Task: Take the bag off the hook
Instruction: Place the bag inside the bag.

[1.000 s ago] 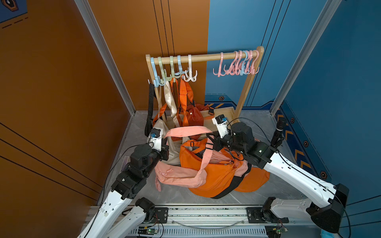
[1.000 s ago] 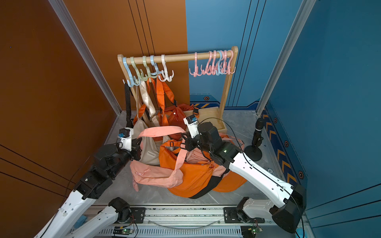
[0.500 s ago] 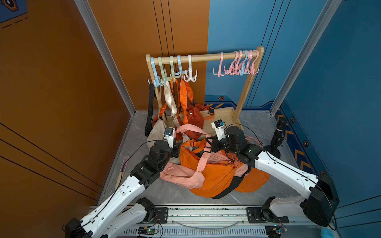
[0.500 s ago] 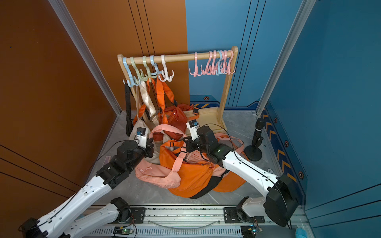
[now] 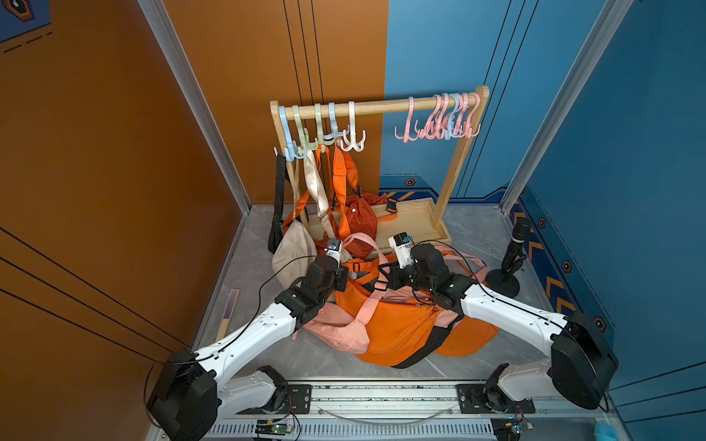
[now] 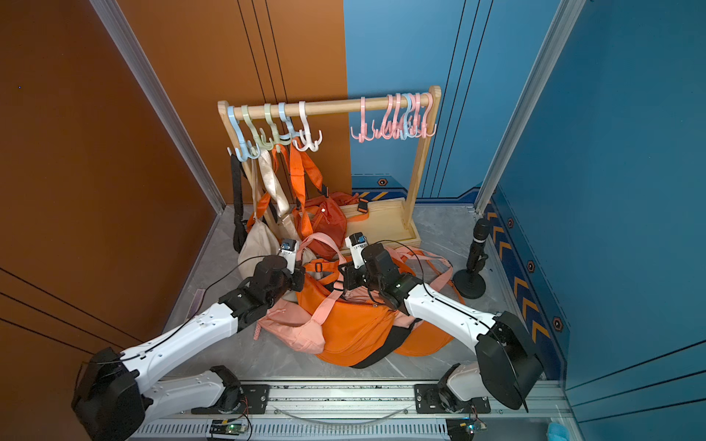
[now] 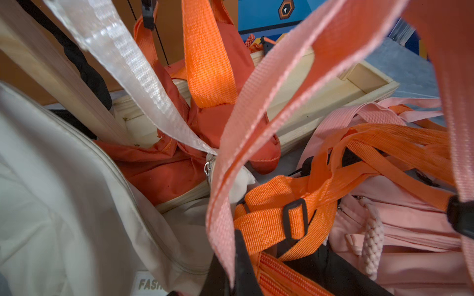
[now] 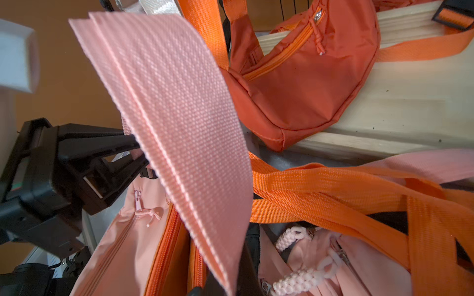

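Pinching a salmon-pink woven strap [image 5: 367,305] at mid-frame are the left gripper [image 7: 230,258] and right gripper [image 8: 225,276]; its salmon-pink fabric bag [image 5: 336,336] lies lower centre on the grey floor [image 5: 313,362], off the pastel plastic hooks [image 5: 351,137].

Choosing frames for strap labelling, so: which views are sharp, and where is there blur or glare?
In both top views: even light, soft shadows, rack crisp. Left wrist view: pink strap blurs where it nears the lens, orange buckle strap sharp, sheen on the cream strap. Right wrist view: pink strap's weave crisp, no glare.
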`<state>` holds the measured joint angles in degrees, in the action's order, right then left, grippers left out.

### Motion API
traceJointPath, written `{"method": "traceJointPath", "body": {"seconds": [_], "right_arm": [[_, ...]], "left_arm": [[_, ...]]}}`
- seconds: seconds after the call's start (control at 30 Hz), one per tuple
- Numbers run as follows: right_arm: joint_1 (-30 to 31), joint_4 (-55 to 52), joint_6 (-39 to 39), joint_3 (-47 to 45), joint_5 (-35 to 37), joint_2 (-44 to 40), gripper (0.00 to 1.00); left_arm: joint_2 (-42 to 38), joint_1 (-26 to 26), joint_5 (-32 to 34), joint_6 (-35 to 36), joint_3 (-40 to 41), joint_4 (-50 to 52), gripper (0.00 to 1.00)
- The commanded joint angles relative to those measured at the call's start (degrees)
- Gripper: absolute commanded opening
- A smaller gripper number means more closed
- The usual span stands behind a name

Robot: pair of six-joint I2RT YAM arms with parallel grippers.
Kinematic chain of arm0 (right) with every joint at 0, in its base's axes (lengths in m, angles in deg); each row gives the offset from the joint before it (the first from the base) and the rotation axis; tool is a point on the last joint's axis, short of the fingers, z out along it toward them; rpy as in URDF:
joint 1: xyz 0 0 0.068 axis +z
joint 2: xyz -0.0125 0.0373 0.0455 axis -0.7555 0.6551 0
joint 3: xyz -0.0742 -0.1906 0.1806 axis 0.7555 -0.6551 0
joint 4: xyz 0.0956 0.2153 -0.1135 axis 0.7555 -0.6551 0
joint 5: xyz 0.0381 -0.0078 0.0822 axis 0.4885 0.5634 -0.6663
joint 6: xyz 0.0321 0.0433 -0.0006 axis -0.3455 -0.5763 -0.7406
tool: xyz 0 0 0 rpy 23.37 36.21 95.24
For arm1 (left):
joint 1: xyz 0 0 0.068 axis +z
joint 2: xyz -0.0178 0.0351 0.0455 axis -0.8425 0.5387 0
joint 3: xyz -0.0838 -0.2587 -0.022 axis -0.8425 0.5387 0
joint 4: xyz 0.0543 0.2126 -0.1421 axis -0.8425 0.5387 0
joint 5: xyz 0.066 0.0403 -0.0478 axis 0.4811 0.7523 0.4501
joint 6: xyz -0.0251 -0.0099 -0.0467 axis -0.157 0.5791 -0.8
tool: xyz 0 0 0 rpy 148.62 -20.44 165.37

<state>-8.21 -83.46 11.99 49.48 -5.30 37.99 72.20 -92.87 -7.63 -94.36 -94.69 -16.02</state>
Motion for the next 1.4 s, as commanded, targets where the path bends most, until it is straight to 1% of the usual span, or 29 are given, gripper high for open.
{"method": "traceJointPath", "body": {"seconds": [0.0,0.1,0.17,0.23,0.33,0.4,0.47,0.57,0.63,0.7,0.73,0.77,0.8,0.83,0.87,0.9,1.0,1.2,1.37], "right_arm": [[-0.25,3.1,-1.85,-1.84,0.32,0.63,0.03],[-0.25,4.03,-2.4,-2.74,-0.15,1.12,0.1],[-0.26,4.23,-2.38,-3.4,-0.05,1.4,0.17],[-0.26,4.32,-2.4,-3.76,-0.03,1.73,0.24],[-0.26,4.32,-2.4,-3.72,-0.05,2.17,0.31],[-0.22,4.26,-2.4,-3.56,0.01,2.22,0.36],[-0.21,4.24,-2.37,-3.5,0.23,2.1,0.39],[-0.21,4.06,-2.22,-3.45,0.49,1.88,0.45],[-0.21,3.82,-2.07,-3.45,0.81,1.58,0.52],[-0.25,3.54,-1.92,-3.44,1.12,1.3,0.61],[-0.25,3.39,-1.8,-3.47,1.29,1.14,0.66],[-0.25,3.29,-1.59,-3.45,1.62,0.82,0.73],[-0.19,3.11,-1.4,-3.45,1.95,0.56,0.76],[-0.04,2.8,-1.13,-3.37,2.34,0.25,0.8],[0.14,2.58,-0.92,-3.28,2.85,-0.05,0.83],[0.16,2.34,-0.73,-3.14,3.2,-0.25,0.85],[0.44,1.73,-0.21,-2.83,4.08,-0.88,0.9],[0.71,0.53,0.66,-1.7,5.25,-1.84,0.92],[0.81,-0.96,1.93,-0.67,6.64,-3.77,0.95]], "left_arm": [[1.27,0.47,1.39,-0.87,0.74,-3.12,0.0],[2.73,0.82,2.21,-1.0,0.73,-3.22,0.0],[3.68,1.0,2.68,-1.34,0.73,-3.31,0.0],[4.62,1.1,3.21,-1.77,0.73,-3.48,0.05],[6.01,1.19,3.63,-2.24,0.67,-3.79,0.15],[6.88,1.19,3.14,-2.17,0.39,-3.82,0.25],[7.37,1.15,2.7,-2.07,0.31,-3.82,0.37],[7.62,0.86,2.29,-2.11,0.38,-3.57,0.47],[7.27,0.6,2.53,-2.33,0.72,-3.52,0.52],[6.51,0.38,2.86,-2.63,1.19,-3.57,0.57],[5.89,0.31,3.01,-3.06,1.33,-3.34,0.62],[5.21,0.23,3.52,-3.47,1.5,-3.06,0.67],[4.51,0.24,3.85,-3.85,1.73,-2.8,0.73],[3.57,0.15,4.41,-4.19,1.95,-2.69,0.81],[2.5,0.13,4.99,-4.57,2.29,-2.6,0.94],[1.54,0.13,5.32,-4.9,2.59,-2.6,0.99],[-2.85,0.12,6.93,-5.51,3.59,-2.07,0.98],[-11.64,0.36,9.23,-4.93,3.48,1.16,0.98],[-17.27,0.74,9.33,-3.68,1.18,4.82,0.98]]}}
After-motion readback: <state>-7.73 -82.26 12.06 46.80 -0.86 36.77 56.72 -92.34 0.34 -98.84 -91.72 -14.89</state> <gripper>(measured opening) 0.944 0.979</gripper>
